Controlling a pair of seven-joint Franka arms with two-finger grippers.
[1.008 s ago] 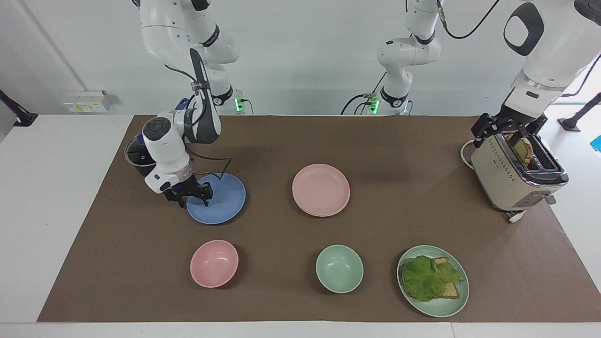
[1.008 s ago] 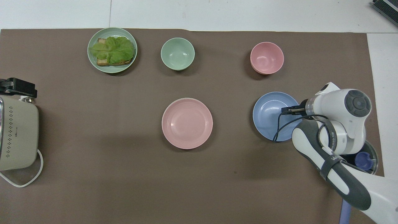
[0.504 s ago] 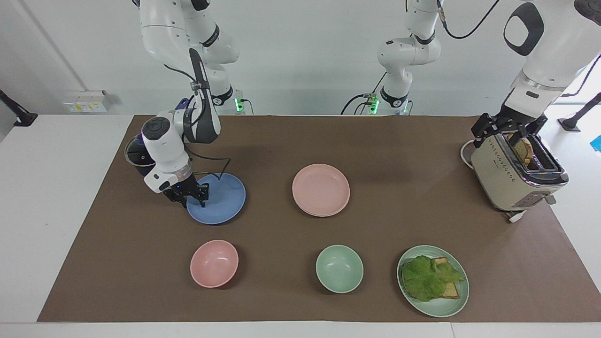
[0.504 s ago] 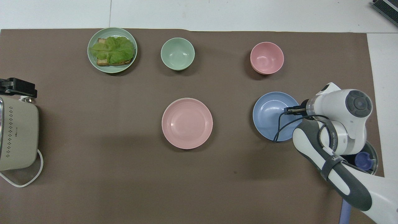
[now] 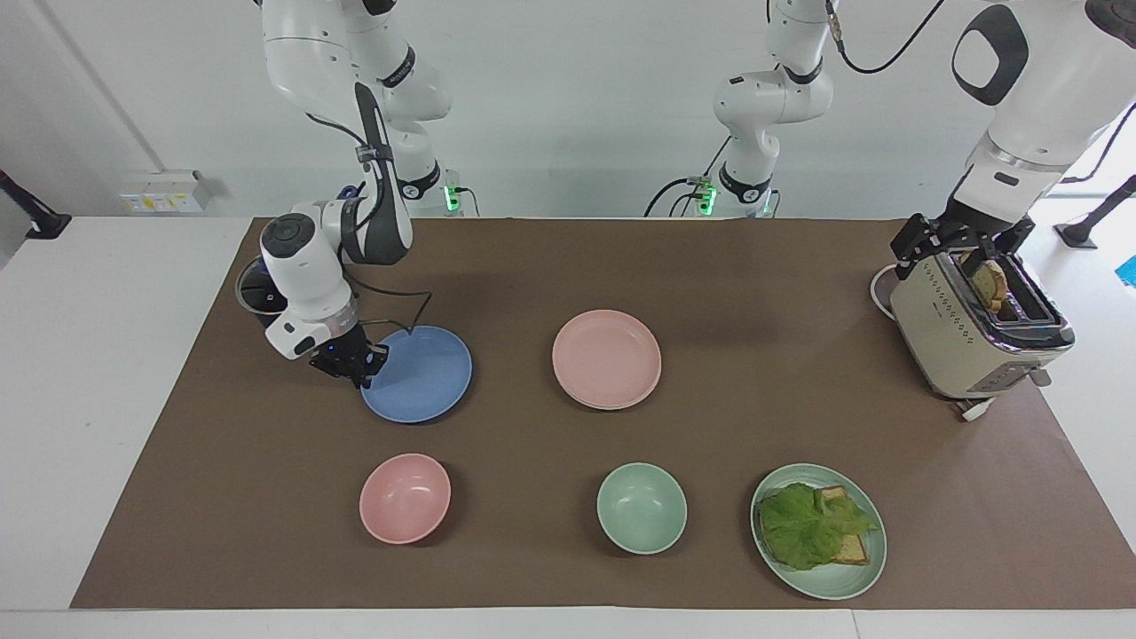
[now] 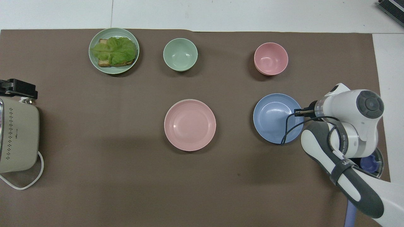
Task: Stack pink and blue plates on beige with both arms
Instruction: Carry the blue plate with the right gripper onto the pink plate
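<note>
Blue plate (image 5: 419,374) rim is clamped between right gripper (image 5: 355,366) fingers; left gripper (image 5: 963,241) hangs over toaster (image 5: 972,333), fingers apart.

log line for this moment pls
right gripper: shut on blue plate rim, plate flat | left gripper: at toaster, waiting | pink plate: mid-table

Two plates (image 5: 606,358) (image 5: 422,377) lie side by side mid-desk; two bowls (image 5: 405,498) (image 5: 641,508) sit farther from the robots.
</note>
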